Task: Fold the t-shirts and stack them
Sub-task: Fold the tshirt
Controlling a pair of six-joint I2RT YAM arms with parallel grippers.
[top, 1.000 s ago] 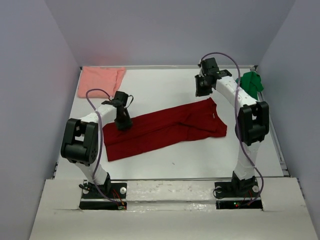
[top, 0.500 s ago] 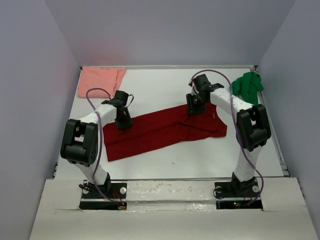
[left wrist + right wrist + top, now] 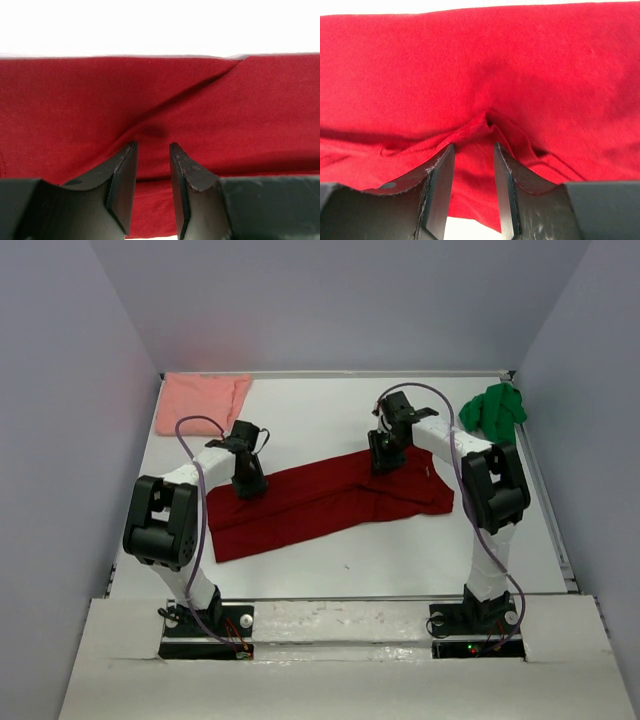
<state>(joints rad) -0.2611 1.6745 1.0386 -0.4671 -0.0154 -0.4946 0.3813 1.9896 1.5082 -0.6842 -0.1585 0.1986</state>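
Top external view: both grippers were down on the dark red t-shirt (image 3: 330, 502), jaws apart.

The shirt lay as a long creased band, slantwise across the middle of the table (image 3: 320, 410). The left gripper (image 3: 250, 486) sat on its far edge near the left end, and the right gripper (image 3: 385, 460) sat on the far edge towards the right end. In each wrist view the two fingers stood a little apart with their tips against the cloth. A raised crease ran into the gap, and neither pair had closed on it. The pale salmon pink t-shirt (image 3: 200, 400) lay in the far left corner. The bright green t-shirt (image 3: 495, 408) was bunched at the far right. Both were well apart from the red one.
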